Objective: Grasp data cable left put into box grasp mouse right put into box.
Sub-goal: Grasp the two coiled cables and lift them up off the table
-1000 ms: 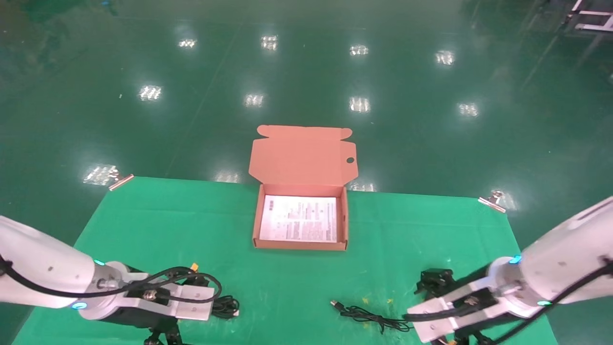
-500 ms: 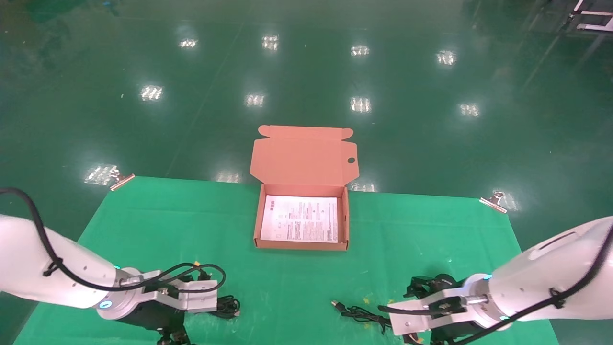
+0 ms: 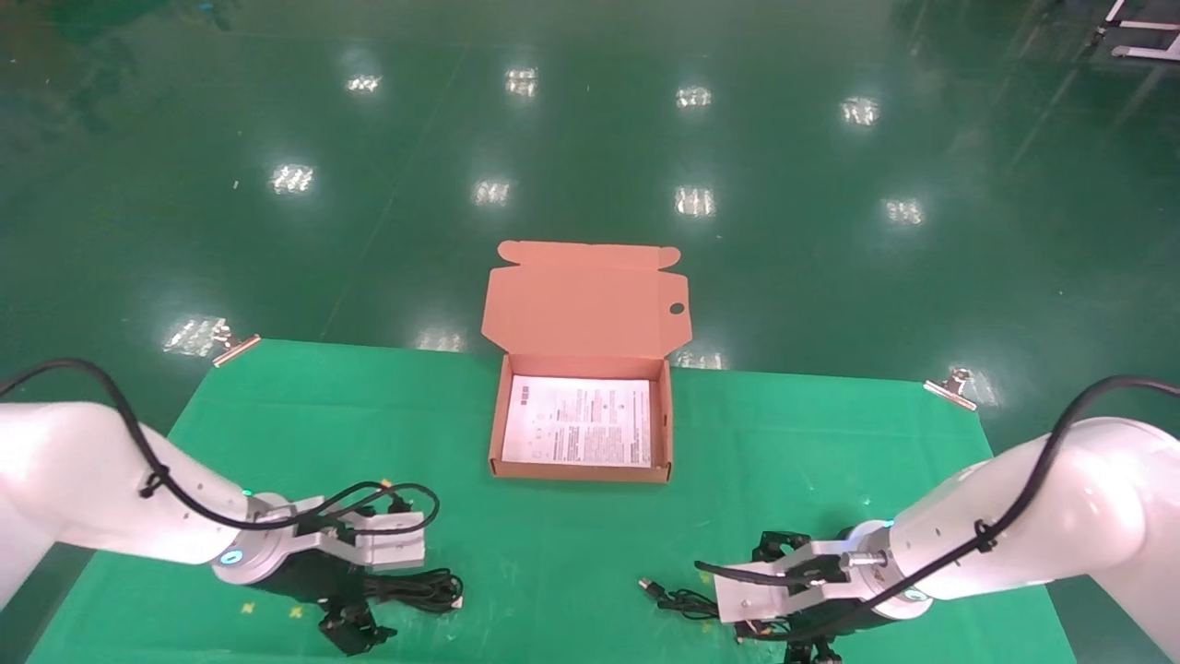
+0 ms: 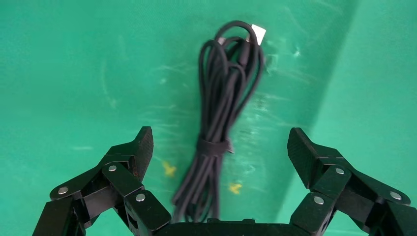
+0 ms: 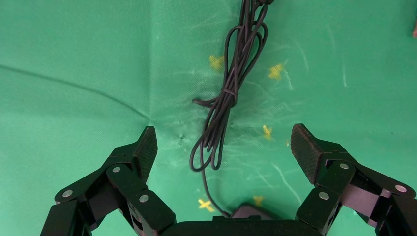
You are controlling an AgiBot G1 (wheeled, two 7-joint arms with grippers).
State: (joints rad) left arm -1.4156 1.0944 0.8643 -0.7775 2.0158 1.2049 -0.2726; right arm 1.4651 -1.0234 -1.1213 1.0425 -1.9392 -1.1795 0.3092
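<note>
Box (image 3: pixel 581 475) mid-table, far side — leaflet (image 3: pixel 578 432) inside.
Data cable (image 3: pixel 419 590) near left, mouse (image 5: pixel 252 212) cord (image 3: pixel 687 604) near right — well apart.

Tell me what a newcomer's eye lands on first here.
The open orange-brown cardboard box at the far middle of the green mat, white leaflet inside. Nearer, the left gripper hangs open astride the bundled black data cable, and the right gripper hangs open over the black mouse and its thin cord.
</note>
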